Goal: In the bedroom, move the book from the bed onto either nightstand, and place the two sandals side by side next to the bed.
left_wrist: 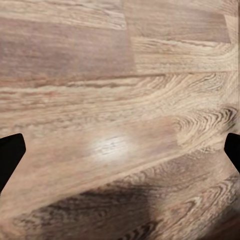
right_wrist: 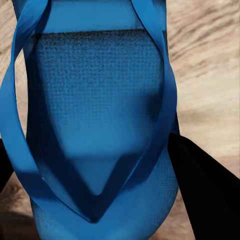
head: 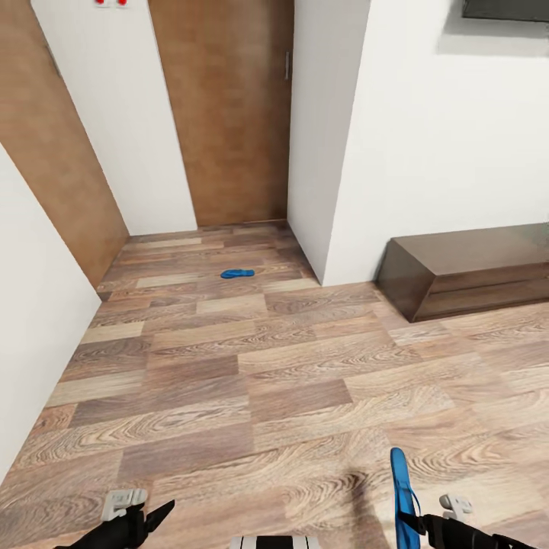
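1. Your right gripper (head: 415,522) sits at the near right of the head view, its fingers (right_wrist: 210,190) clenched on one blue sandal (head: 402,484), which stands on edge above the wood-plank floor (head: 252,381).
2. In the right wrist view the held sandal's straps (right_wrist: 165,95) and textured sole show close up.
3. Your left gripper (head: 149,518) is at the near left, its fingers (left_wrist: 10,157) spread wide apart with nothing between them, over bare floor.
4. The second sandal (head: 237,273) lies flat on the floor far ahead, near a wooden door (head: 229,107).
5. A low dark cabinet (head: 465,271) stands against the right wall.
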`<state>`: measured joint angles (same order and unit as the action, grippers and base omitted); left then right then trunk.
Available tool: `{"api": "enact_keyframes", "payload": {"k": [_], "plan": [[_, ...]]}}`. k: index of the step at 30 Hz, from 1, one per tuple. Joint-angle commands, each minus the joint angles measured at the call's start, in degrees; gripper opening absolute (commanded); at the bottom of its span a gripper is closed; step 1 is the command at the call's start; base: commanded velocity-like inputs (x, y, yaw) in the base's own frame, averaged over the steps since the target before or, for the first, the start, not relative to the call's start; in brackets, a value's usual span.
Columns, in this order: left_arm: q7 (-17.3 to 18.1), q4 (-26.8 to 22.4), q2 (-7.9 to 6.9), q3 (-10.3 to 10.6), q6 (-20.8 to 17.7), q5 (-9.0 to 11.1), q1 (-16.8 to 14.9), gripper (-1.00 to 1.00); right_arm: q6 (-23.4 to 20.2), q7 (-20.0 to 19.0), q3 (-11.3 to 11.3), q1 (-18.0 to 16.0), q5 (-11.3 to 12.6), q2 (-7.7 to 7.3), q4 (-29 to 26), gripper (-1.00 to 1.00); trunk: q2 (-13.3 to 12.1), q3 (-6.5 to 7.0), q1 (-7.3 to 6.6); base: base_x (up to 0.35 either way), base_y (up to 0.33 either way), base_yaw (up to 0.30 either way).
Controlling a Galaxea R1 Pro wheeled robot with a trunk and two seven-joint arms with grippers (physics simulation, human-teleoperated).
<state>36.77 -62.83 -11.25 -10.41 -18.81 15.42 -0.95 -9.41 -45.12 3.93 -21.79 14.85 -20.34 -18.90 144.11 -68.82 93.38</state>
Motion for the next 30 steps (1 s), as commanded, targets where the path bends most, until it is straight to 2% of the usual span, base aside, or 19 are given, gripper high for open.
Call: {"api": "enact_keyframes", "payload": {"k": [1,30], "plan": [[0.14,-0.01,0.0,-0.05,-0.53,0.49,-0.02,1.0,-0.61,-0.23,0.2,-0.01,0.35,0.02,0.0,-1.0,0.0,0.18,-0.03,0.0,0.0,0.0],[0.23,-0.01,0.0,-0.06,-0.52,0.32,-0.02,1.0,-0.59,-0.14,0.2,-0.01,0.3,0.13,0.0,-1.0,-0.39,6.61,-0.78,0.0,0.0,0.012]]}}
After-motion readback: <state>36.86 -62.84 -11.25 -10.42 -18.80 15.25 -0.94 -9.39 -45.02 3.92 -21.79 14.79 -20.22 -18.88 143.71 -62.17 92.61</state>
